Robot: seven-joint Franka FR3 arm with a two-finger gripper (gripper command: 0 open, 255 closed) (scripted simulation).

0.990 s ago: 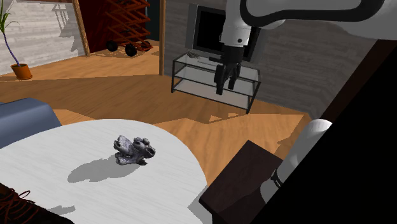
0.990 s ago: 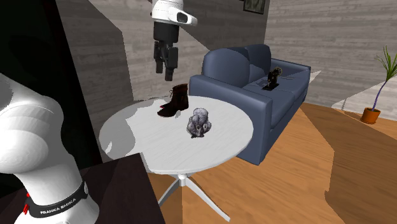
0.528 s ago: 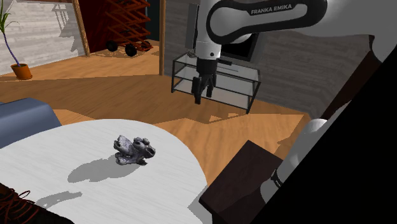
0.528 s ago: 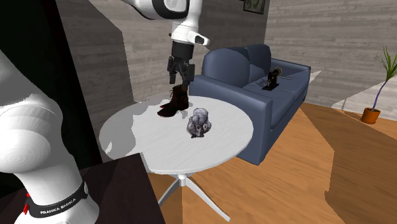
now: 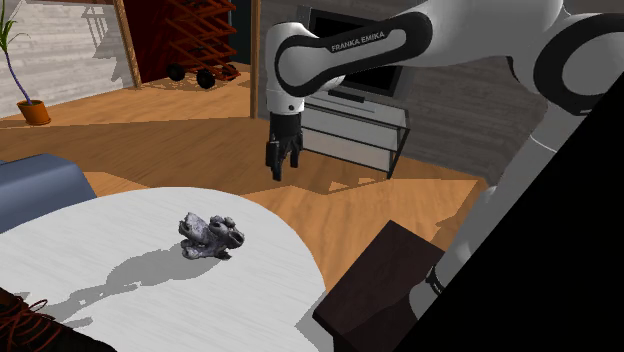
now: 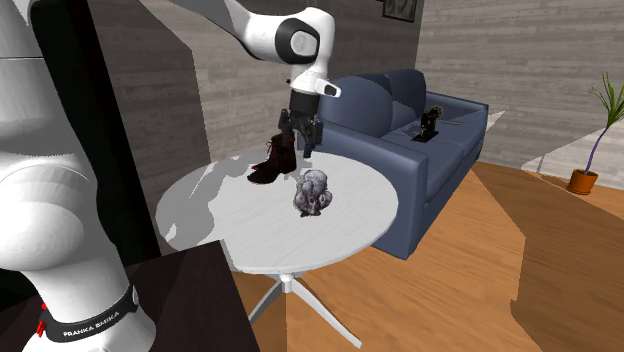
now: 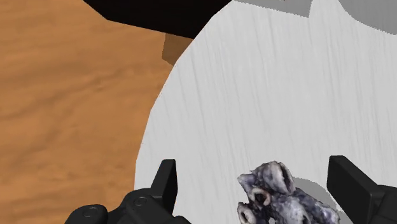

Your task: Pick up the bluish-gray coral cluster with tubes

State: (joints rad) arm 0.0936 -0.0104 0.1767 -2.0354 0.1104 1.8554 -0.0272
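The bluish-gray coral cluster (image 5: 211, 237) (image 6: 313, 192), lumpy with open tube ends, lies on the round white table (image 5: 270, 290) (image 6: 350, 225) near the edge facing the stand. My gripper (image 5: 281, 170) (image 6: 300, 148) hangs open in the air above it, pointing down and well clear of the table. In the wrist view the coral (image 7: 280, 197) shows far below between the two spread fingers of the gripper (image 7: 254, 165), touching neither. Nothing is held.
A brown boot (image 6: 272, 160) (image 5: 20, 325) stands on the table's far side from the stand. A blue sofa (image 6: 400, 130) (image 5: 35, 190) borders the table. A glass TV stand (image 5: 350, 125) sits behind the arm. The dark stand box (image 5: 380, 290) is at the table's edge.
The arm has swung down and toward the shoulder view's left, bringing the gripper from near the TV to above the table by the coral. The coral has not moved.
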